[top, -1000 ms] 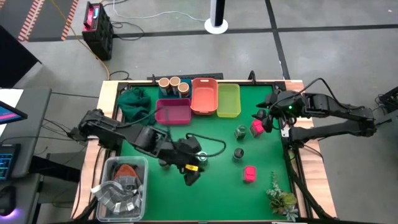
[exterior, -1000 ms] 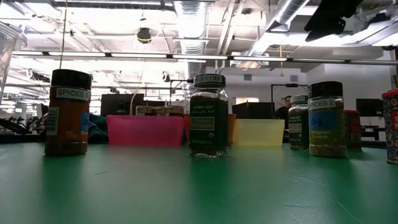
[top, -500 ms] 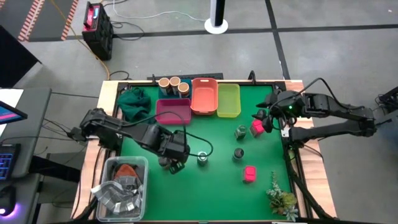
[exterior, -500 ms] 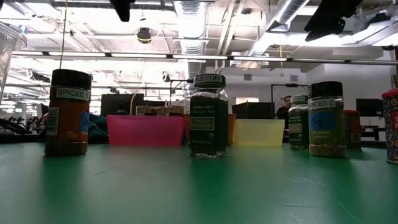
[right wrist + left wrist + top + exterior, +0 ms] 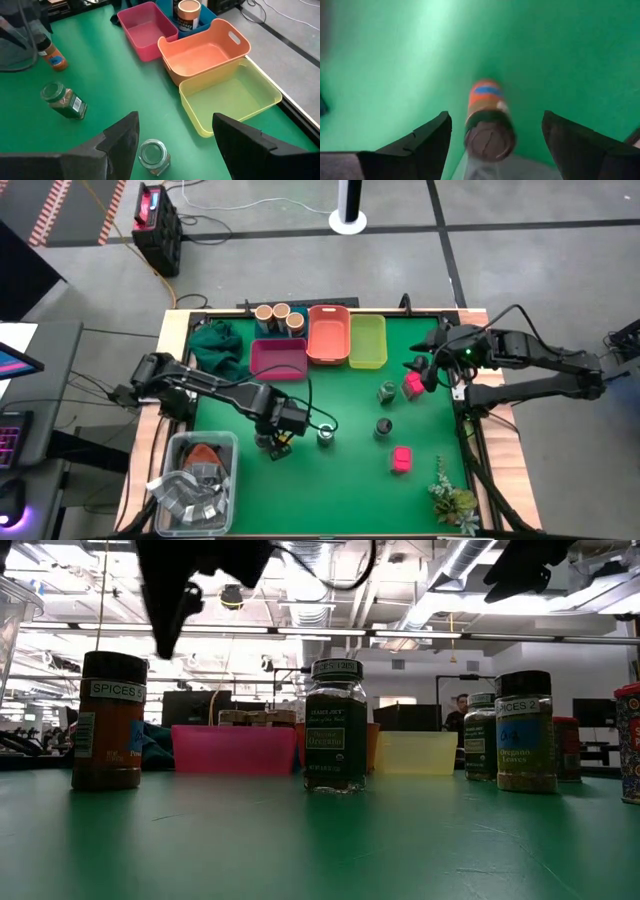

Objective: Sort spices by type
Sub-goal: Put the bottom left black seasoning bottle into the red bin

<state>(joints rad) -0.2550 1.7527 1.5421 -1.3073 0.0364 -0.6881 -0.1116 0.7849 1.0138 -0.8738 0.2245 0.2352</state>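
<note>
**Left gripper poised over orange-labelled spice jar**

Standing upright on the green table point(image 5: 340, 480) near its left edge, beside the clear tub point(image 5: 195, 480) of packets: a dark-capped spice jar point(image 5: 488, 122) with an orange and blue label. Directly above it, the left gripper point(image 5: 277, 442), fingers point(image 5: 415, 145) spread wide to either side of the cap, gripping nothing. Just beside, toward the table's middle, a clear oregano jar point(image 5: 325, 436); one green-topped jar, one black-topped jar and two pink boxes point(image 5: 401, 459) toward the right edge. Along the far edge, tan-topped jars point(image 5: 273, 314) in a blue tray, then magenta point(image 5: 278, 360), orange point(image 5: 328, 335) and yellow-green point(image 5: 367, 341) trays. At the right edge, the right gripper point(image 5: 425, 370), parted and empty.
</note>
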